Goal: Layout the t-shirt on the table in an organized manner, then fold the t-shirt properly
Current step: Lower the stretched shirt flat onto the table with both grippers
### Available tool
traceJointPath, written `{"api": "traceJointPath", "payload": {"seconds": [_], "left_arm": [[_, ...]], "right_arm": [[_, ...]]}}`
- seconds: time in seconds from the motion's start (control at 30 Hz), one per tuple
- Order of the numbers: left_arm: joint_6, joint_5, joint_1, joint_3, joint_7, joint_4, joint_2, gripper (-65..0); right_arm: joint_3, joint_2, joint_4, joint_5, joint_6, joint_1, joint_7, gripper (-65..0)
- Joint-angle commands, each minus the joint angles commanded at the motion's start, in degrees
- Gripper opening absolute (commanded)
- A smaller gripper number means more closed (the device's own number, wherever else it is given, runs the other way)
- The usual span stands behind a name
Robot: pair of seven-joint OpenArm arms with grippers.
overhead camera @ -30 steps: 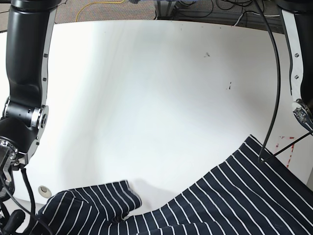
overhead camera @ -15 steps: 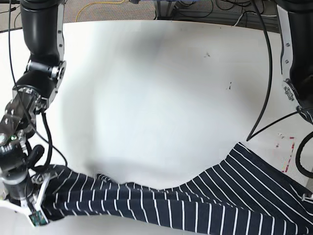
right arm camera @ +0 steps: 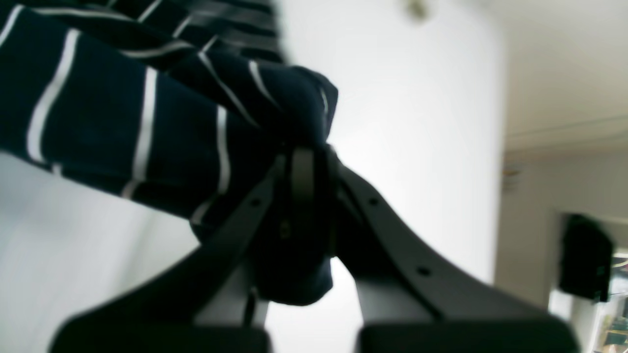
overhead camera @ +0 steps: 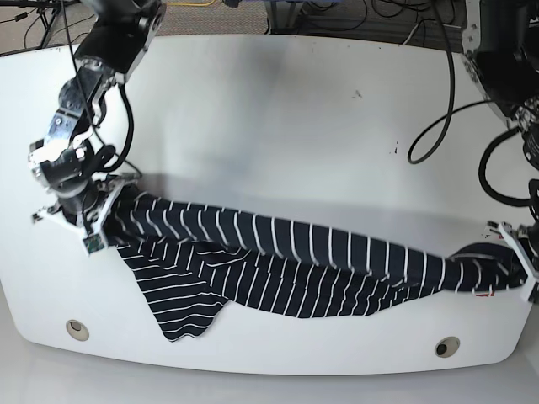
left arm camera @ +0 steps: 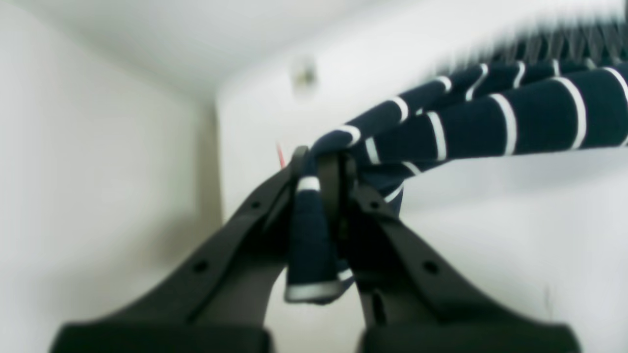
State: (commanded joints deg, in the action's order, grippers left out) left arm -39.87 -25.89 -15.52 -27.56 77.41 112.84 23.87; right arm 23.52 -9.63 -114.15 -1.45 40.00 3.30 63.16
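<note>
The t-shirt (overhead camera: 286, 252), dark navy with thin white stripes, hangs stretched in a long band across the near half of the white table (overhead camera: 278, 126). One loose flap (overhead camera: 181, 307) droops onto the tabletop. My right gripper (overhead camera: 97, 220) is shut on the shirt's end at the base view's left. My left gripper (overhead camera: 515, 265) is shut on the other end at the right edge. In the left wrist view the left gripper (left arm camera: 324, 162) pinches a fold of the t-shirt (left arm camera: 490, 127). The right wrist view shows the right gripper (right arm camera: 306, 162) clamped on bunched t-shirt (right arm camera: 122, 122).
Two round metal grommets (overhead camera: 77, 328) (overhead camera: 446, 346) sit near the table's front edge. A bit of red tape (overhead camera: 484, 295) shows beside the shirt's right end. Cables (overhead camera: 438, 109) hang from the arm at the right, and more lie on the floor beyond the far edge.
Both grippers have moved away from the front edge, carrying the shirt ends. The shirt went from a slack heap at the front edge to a taut band.
</note>
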Motion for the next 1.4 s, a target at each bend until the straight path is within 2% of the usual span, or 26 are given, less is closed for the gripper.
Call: {"api": "traceJointPath", "payload": {"seconds": [0.23,0.63,0.83,1.17,1.4], "left_arm": [[-0.13,0.09,12.40,-4.40,-0.09,-0.09,-0.18,-65.0],[-0.13,0.53,28.40,-4.75,-0.35,-0.44,-0.26,-65.0],[-0.13,0.70,31.65,-4.40,-4.48,-0.53,-0.26,-65.0],[-0.13,0.35,31.47,-4.66,-5.36,-0.26,-0.18,-65.0],[-0.13,0.26,16.88,-4.66,-5.19,0.00,-0.18,-65.0]], "right_arm": [[0.00,1.93,0.00,-0.18,0.00,-8.26,-2.37,-65.0],[0.00,2.29,0.00,-0.26,0.00,-13.89,-2.37,-65.0],[0.00,2.11,0.09,-0.26,0.00,-15.30,-2.37,-65.0],[-0.44,2.20,0.09,-0.26,0.00,-15.12,-2.37,-65.0],[-0.62,1.67,-0.09,-0.35,0.00,-4.84,-2.37,-65.0]]}}
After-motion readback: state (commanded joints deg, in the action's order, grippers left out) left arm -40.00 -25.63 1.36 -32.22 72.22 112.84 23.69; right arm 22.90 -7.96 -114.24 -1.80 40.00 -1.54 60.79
